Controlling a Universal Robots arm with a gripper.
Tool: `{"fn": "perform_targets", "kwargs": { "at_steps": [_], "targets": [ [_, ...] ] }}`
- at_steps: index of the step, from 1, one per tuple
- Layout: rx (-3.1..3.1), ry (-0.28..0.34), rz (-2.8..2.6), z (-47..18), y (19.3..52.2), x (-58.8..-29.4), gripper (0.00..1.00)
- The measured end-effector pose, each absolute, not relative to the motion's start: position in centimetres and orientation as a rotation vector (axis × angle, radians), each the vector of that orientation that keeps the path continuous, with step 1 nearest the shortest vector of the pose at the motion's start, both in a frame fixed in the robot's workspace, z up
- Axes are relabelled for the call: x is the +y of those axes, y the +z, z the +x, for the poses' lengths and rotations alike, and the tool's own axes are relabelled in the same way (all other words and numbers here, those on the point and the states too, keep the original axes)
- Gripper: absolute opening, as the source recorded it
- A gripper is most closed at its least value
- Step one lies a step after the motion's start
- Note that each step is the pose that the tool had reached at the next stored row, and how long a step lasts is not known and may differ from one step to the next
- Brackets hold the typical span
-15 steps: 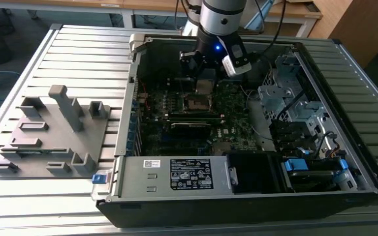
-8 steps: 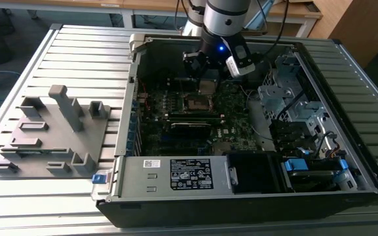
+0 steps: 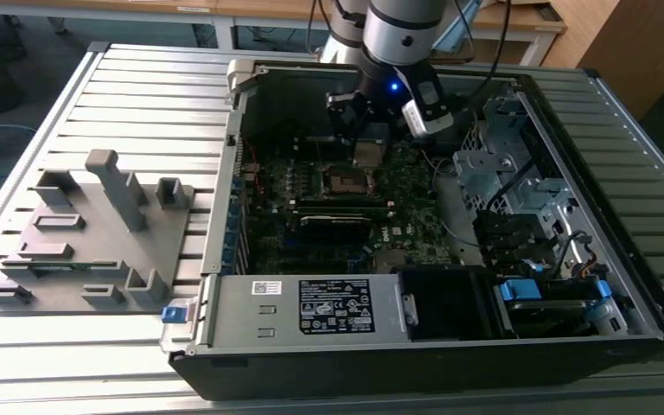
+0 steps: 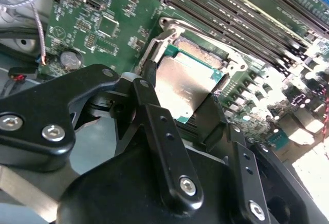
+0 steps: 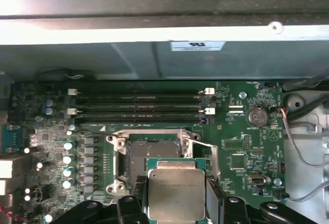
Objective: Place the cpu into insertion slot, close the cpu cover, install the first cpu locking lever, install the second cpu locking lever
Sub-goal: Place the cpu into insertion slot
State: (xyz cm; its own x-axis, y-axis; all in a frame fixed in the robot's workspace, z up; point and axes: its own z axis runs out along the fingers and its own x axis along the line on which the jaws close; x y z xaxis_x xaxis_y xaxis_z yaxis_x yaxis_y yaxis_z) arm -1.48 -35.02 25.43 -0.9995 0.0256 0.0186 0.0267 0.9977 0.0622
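We note a ribbed grey metal table (image 3: 148, 86). Directly on it: an open desktop computer case (image 3: 424, 372), lying on its side, and, just beside it on the exterior view's left, a grey fixture plate (image 3: 176, 251) with upright blocks.

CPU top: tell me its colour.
The cpu top is dull silver-grey; best in the first wrist view.

Soft, even light falls from above in the exterior view. The slatted table (image 3: 136, 95) reads pale, the inside of the computer case (image 3: 424, 376) lies in shade, and a small blue lamp (image 3: 392, 86) glows on the arm. In the second wrist view part of the motherboard (image 4: 118, 23) burns out to white, the cpu (image 4: 186, 80) top glares, and the black pincer (image 4: 184, 94), close to the lens, looks soft. In the first wrist view the case wall (image 5: 128, 34) is washed out.
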Motion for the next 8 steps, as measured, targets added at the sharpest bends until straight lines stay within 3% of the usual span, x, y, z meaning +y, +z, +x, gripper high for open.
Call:
{"fn": "perform_targets", "kwargs": {
  "at_steps": [8],
  "targets": [
    [-3.122, -0.096, -0.041, -0.87, 25.26, -35.00, 0.54]
  ]
}}
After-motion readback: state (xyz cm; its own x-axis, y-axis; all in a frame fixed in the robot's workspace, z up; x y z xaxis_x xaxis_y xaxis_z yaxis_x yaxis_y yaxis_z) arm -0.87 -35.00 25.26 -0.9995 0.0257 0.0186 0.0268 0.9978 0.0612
